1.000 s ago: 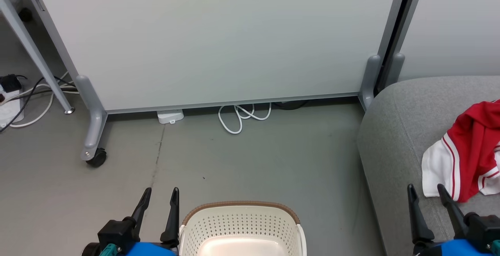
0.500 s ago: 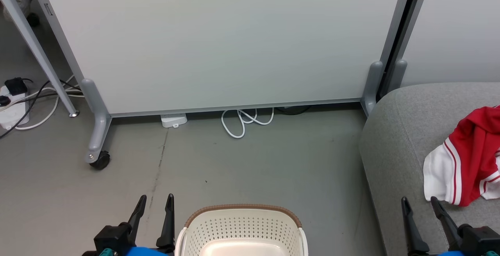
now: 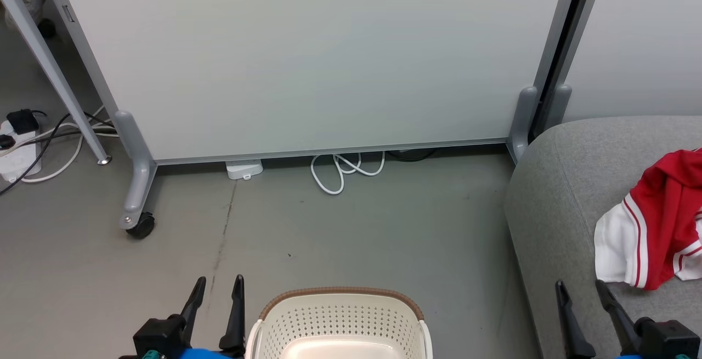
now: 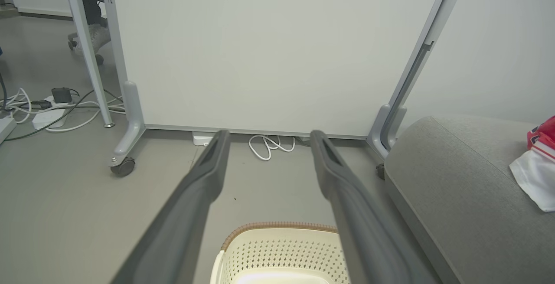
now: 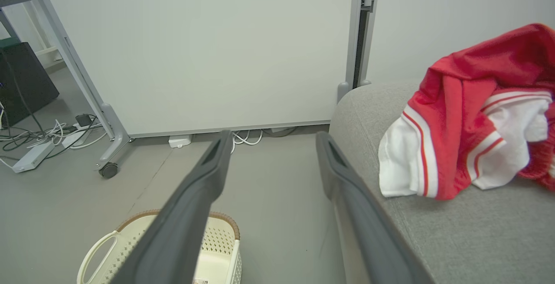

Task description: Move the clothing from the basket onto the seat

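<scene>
Left gripper [image 3: 219, 282] was nearest at lower left, its long dark fingers spread with nothing between them. Right gripper [image 3: 580, 285] was at lower right, also spread and empty, seen against the seat's near edge.

Basket [image 3: 340, 292] sat on the floor between them, just beside the left gripper: oval cream perforated plastic with a brown woven-look rim.

Seat [image 3: 554, 194] was on the right: grey woven upholstery, rounded corner, stitched seam.

Clothing [image 3: 658, 216] lay crumpled on the seat, red fabric with white striped trim, just past the right fingertips and not touching them.

Floor [image 3: 356, 227] was smooth grey with a thin crack.

Farther back, a looped white cable [image 3: 340, 171] and a small white box [image 3: 244, 168] lay under a pale flat panel [image 3: 307, 57] on a grey frame with a black caster [image 3: 141, 226]. Power strip [image 3: 16, 156] and cords were far left.
</scene>
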### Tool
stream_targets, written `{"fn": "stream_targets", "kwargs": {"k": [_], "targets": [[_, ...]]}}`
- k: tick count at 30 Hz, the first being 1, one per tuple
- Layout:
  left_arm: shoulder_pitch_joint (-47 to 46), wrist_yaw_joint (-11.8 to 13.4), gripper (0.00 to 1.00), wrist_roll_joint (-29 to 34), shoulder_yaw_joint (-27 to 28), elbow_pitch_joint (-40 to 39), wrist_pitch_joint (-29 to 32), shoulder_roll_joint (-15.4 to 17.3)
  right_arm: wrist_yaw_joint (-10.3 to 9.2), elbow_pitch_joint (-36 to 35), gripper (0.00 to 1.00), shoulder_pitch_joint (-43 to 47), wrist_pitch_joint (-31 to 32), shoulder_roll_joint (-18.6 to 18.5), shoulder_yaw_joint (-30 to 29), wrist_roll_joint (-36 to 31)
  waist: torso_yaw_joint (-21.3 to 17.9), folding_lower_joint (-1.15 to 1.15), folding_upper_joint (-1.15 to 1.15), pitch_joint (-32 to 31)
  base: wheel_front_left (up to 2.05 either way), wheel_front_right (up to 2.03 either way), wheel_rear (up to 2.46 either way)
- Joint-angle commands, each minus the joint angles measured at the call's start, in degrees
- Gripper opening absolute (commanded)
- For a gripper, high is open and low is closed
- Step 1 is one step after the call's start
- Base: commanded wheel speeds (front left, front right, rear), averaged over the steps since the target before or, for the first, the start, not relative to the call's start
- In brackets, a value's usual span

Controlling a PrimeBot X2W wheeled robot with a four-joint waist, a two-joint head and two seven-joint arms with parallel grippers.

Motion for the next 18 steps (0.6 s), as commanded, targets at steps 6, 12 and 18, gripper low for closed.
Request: {"fn": "stream_targets", "kwargs": {"k": [6,12,18], "targets": [[1.62,0.02,0.0,-0.28,-0.05,2.21,0.37,-0.06,0.0,2.67,0.0,-0.01,0.45,0.22,-0.03,0.44,-0.01,0.0,0.0,0.0,0.0,0.0,0.0],[1.28,0.0,0.0,-5.61,1.1,1.85,1.98,-0.21,0.0,3.66,0.0,-1.25,1.7,0.27,-0.36,6.34,-0.19,0.0,0.0,0.16,0.0,0.0,0.0],[0.63,-0.03,0.0,-11.56,2.24,0.77,3.61,-0.37,0.0,3.76,0.0,-2.29,2.68,0.24,-0.32,12.93,-0.4,0.0,0.0,0.36,0.0,0.0,0.0]]}}
